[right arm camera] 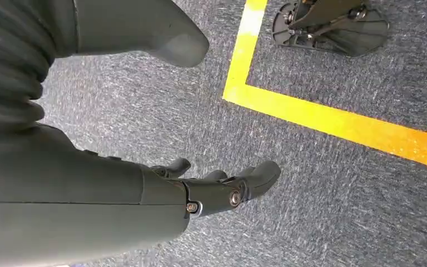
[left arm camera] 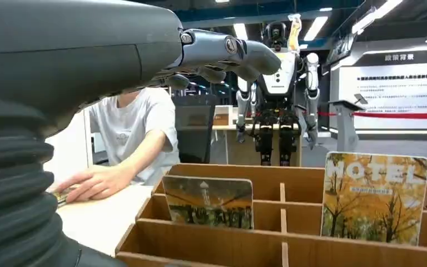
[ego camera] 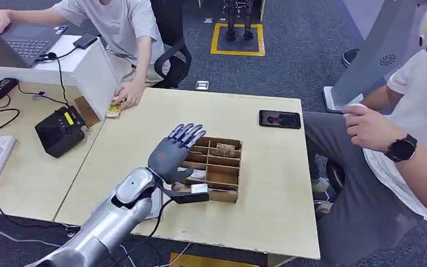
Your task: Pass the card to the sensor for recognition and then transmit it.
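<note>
The pale wooden table (ego camera: 267, 167) carries the brown cardboard divided box (ego camera: 222, 177), taken here as the landmark. The robot's left hand (ego camera: 173, 153) hovers over the box's left side, its dark fingers (ego camera: 186, 132) stretched out nearly straight and close together, holding nothing. In the left wrist view two autumn-tree printed cards stand upright in the box's slots below and ahead of that hand: a shorter card (left arm camera: 208, 201) in a nearer slot, and a taller "MOTEL" card (left arm camera: 373, 197) further to one side; neither touches the hand. Left of the box, on the adjoining desk, sits one black box-shaped sensor (ego camera: 61, 130). Beyond the box, a seated person's hand (ego camera: 128, 93) rests on another small card (ego camera: 113, 109) at the table's far edge. Right of the box lies one black phone (ego camera: 279, 119). The right hand (right arm camera: 222, 186) hangs above grey carpet with fingers stretched out nearly straight, empty.
</note>
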Robot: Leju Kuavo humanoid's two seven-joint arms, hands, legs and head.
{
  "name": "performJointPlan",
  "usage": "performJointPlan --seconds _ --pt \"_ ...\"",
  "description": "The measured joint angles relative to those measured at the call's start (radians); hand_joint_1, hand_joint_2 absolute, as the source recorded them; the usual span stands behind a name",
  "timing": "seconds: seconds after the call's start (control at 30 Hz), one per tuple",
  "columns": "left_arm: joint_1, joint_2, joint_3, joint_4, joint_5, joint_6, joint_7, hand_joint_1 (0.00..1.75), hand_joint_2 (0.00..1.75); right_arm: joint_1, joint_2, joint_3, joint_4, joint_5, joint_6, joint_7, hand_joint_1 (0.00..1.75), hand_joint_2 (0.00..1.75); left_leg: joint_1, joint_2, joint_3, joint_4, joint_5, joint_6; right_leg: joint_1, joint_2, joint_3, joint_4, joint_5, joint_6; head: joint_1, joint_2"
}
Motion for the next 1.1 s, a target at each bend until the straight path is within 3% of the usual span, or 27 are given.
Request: performJointPlan --seconds 1.1 --pt "-0.014 0.012 0.0 0.069 -0.011 -0.01 0.008 0.0 1.75 0.0 0.0 -0.016 0.0 0.015 0.0 0.0 0.0 1.75 0.0 0.0 0.0 0.0 0.0 0.0 0.0 0.0 0.0 0.0 0.0 0.0 0.0 0.0"
